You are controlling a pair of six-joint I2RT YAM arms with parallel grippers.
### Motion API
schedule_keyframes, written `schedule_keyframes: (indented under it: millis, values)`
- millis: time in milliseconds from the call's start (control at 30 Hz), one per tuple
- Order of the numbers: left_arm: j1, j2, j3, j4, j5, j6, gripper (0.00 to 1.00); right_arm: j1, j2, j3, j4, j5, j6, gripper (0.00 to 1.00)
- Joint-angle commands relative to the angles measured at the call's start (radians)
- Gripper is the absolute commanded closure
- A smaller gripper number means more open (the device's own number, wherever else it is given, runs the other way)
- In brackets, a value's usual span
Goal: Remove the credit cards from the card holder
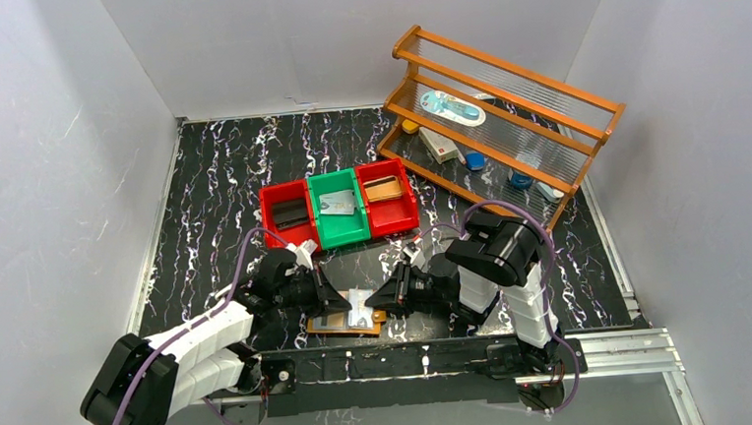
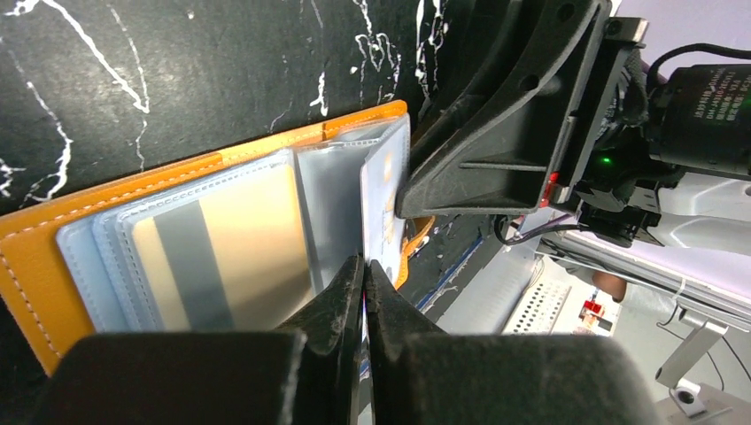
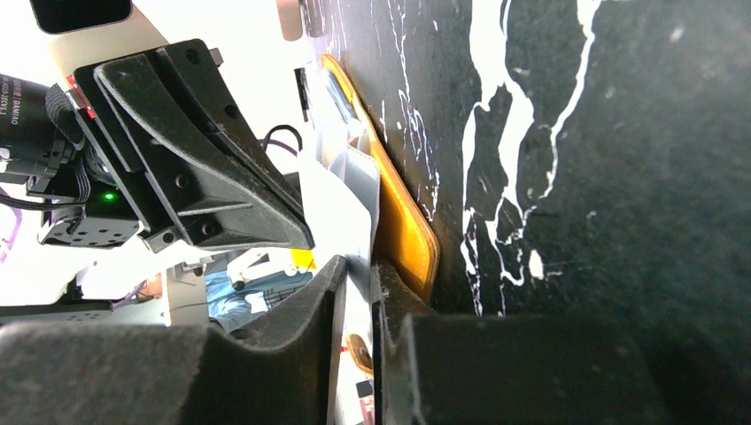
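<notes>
Closest to the arm bases, bottom centre of the top view: card holder (image 1: 328, 325) lies open flat on the table (image 1: 222, 182), with both arms converged on it.

Left gripper (image 2: 363, 273): jaws down to a sliver, pinched on the lower edge of the upright card (image 2: 383, 199), which stands on edge at the holder's spine, seemingly in its clear sleeve. I can't tell whether the pads have card or only sleeve plastic.

Right gripper (image 3: 354, 270): thin gap, with that same pale sheet running into it. It grips from the opposite side, and again I can't separate card from sleeve.

The striped card (image 2: 221, 239) sits fully seated in the left-hand pocket stack, untouched.

Step in hand, as I read it: extracting one card, with one gripper anchoring and the other pulling. The job looks early to mid, since at least two cards are in the holder.

Next move: I need a straight pull along the sleeve's open end, with the other side held down so the holder doesn't lift. If the sleeve comes along, I regrip on bare card edge.

Further back, mid-frame: green bin (image 1: 342, 237) holds a pale flat item, possibly a card already out, but it's too small to confirm. A red bin (image 1: 295, 240) sits on either side of the green one. A wooden rack (image 1: 502, 77) is at upper right, not involved.
</notes>
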Motion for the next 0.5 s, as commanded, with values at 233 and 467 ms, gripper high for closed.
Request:
schedule_keyframes:
  millis: [233, 467]
  values:
    - [-0.004, -0.055, 0.038, -0.043, 0.017, 0.052, 1.00, 0.007, -0.018, -0.015, 0.001, -0.002, 0.003, 0.90]
    - [0.001, -0.062, 0.039, -0.059, 0.009, 0.056, 1.00, 0.007, -0.032, -0.019, -0.010, -0.001, -0.002, 0.74]
